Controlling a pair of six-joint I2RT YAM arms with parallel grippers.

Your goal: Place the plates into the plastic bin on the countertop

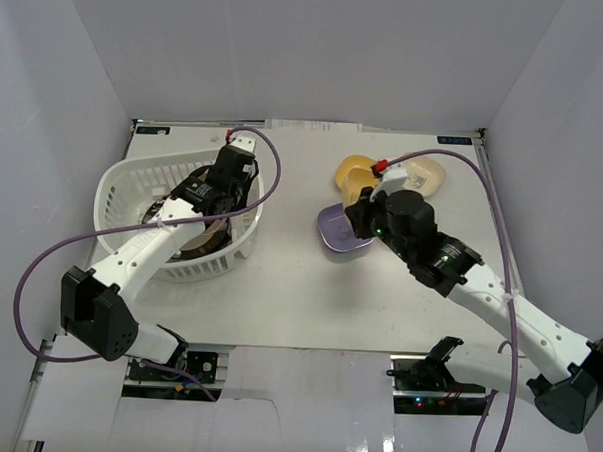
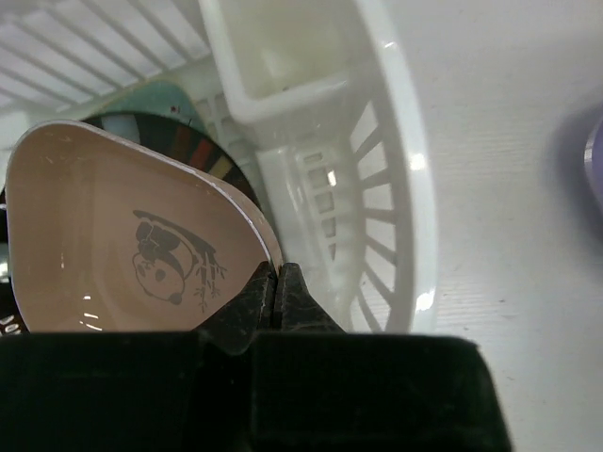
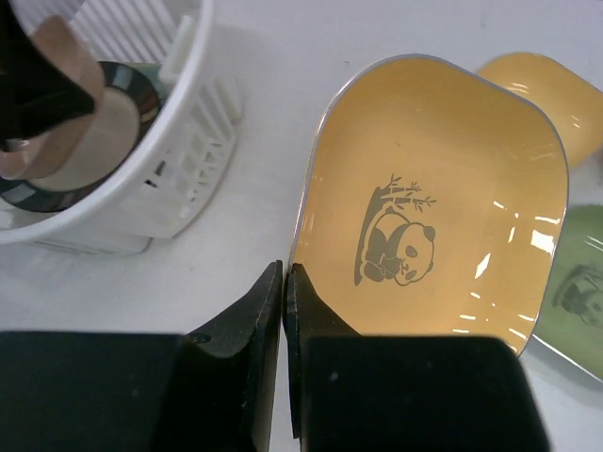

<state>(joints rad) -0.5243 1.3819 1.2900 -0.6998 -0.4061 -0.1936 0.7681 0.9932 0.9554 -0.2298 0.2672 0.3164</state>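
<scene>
My left gripper (image 2: 275, 282) is inside the white plastic bin (image 1: 118, 193), shut on the rim of a brown panda plate (image 2: 122, 254). The plate hangs above a dark-rimmed round plate (image 2: 193, 146) and a mint tray (image 2: 160, 99) that lie in the bin. My right gripper (image 3: 285, 282) is shut on the rim of a yellow panda plate (image 3: 433, 207) and holds it tilted over the countertop (image 1: 298, 296), right of the bin (image 3: 141, 198). A cream plate (image 1: 424, 173), a purple plate (image 1: 339, 233) and a green plate (image 3: 577, 311) lie on the countertop by the right arm.
Pale walls (image 1: 547, 107) close in the countertop on three sides. Purple cables (image 1: 40, 265) loop out from both arms. The bin's slotted wall (image 2: 396, 160) stands just right of my left fingers.
</scene>
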